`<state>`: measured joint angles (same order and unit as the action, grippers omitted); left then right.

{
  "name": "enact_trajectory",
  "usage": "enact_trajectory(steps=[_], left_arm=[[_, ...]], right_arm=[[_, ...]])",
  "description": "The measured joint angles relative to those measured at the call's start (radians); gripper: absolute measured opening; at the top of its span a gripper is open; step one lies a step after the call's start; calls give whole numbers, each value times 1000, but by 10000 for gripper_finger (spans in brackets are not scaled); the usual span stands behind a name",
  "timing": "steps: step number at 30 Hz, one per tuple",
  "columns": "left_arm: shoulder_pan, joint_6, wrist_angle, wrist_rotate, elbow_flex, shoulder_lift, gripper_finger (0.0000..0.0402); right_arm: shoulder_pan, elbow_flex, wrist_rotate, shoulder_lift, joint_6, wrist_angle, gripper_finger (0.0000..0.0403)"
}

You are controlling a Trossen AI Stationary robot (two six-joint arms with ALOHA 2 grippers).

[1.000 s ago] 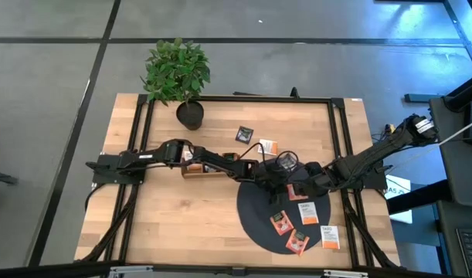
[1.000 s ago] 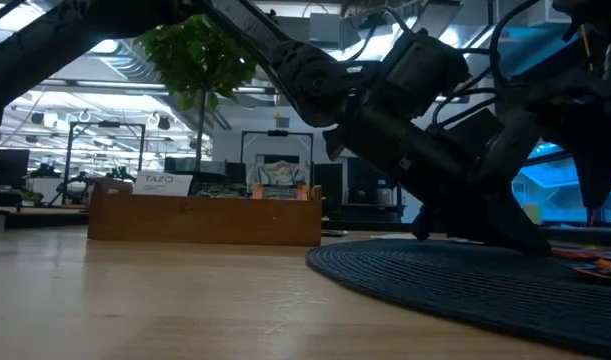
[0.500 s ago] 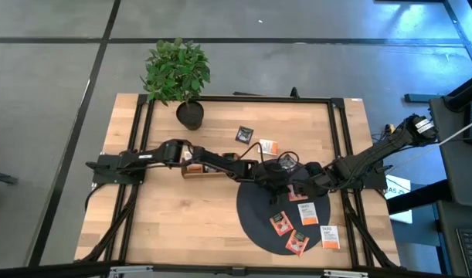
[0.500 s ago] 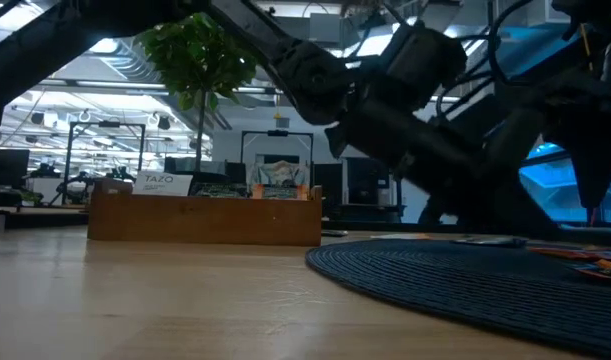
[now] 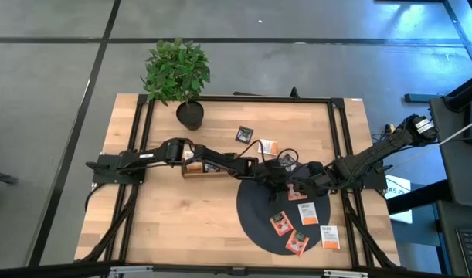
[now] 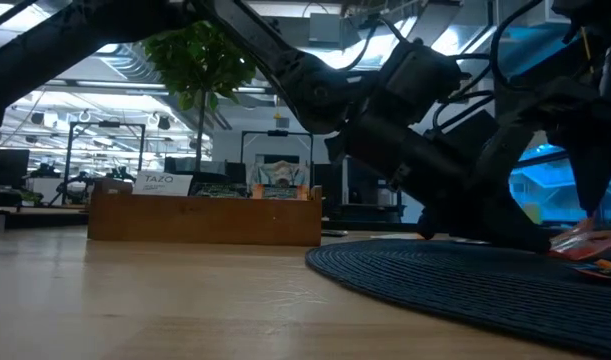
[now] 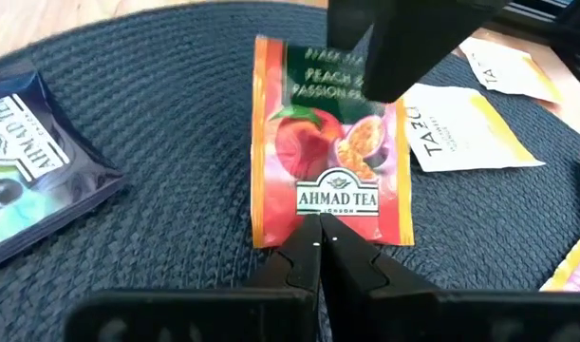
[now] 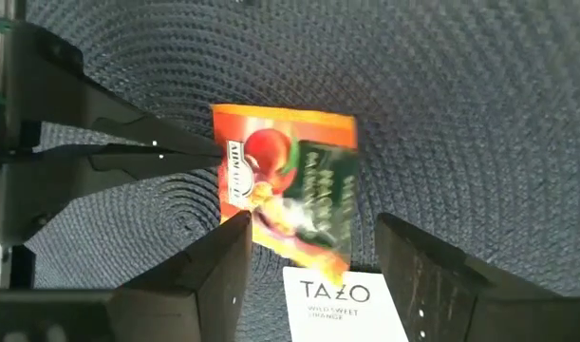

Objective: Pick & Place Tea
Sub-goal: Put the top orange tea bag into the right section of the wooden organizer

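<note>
Left hand (image 7: 320, 223) pinching sachet (image 7: 331, 142)

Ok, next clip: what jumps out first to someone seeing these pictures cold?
Both grippers meet over the black mat, at its top edge. The left gripper is shut on the edge of an orange Ahmad Tea sachet, while the open right gripper straddles its other end.

"AHMAD TEA" on red-orange sachet (image 7: 329, 142) ("PEACH" above); "TAZO" on white sachet (image 8: 342, 302)

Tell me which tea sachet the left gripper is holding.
The red-orange Ahmad Tea sachet, pinched at its edge by the shut left gripper; some other sachets lie free on the mat.
</note>
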<state>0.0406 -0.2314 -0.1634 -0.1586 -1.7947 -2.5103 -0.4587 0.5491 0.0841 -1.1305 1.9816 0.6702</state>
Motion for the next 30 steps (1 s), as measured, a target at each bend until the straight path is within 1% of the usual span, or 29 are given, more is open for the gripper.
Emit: enact_trajectory(steps=[6,7,10,12,15,17,20,25,28,30], left_arm=[[-3,-10,11,-3,0,0,1],[-3,-10,13,-3,0,0,1],[-3,-9,14,-7,0,0,2],[-3,-9,16,-10,0,0,1],[-3,-8,16,-10,0,0,2],[-3,1,16,-12,0,0,2],[-3,7,17,-17,0,0,1],[-3,8,17,-17,0,0,2],[-3,8,10,-15,0,0,1],[-7,10,24,-12,2,12,3]], right_arm=[[-1,0,-17,-36,3,15,225],[-5,0,-4,-48,-1,8,225],[-17,0,91,-68,-2,-55,225],[-17,0,129,-70,0,-87,225],[-17,0,130,-71,0,-93,222],[-17,0,121,-71,0,-93,210],[-17,0,120,-71,0,-93,175],[-17,0,117,-71,-6,-92,86],[-17,0,116,-71,-46,-92,33],[-17,0,116,-69,-78,-93,11]])
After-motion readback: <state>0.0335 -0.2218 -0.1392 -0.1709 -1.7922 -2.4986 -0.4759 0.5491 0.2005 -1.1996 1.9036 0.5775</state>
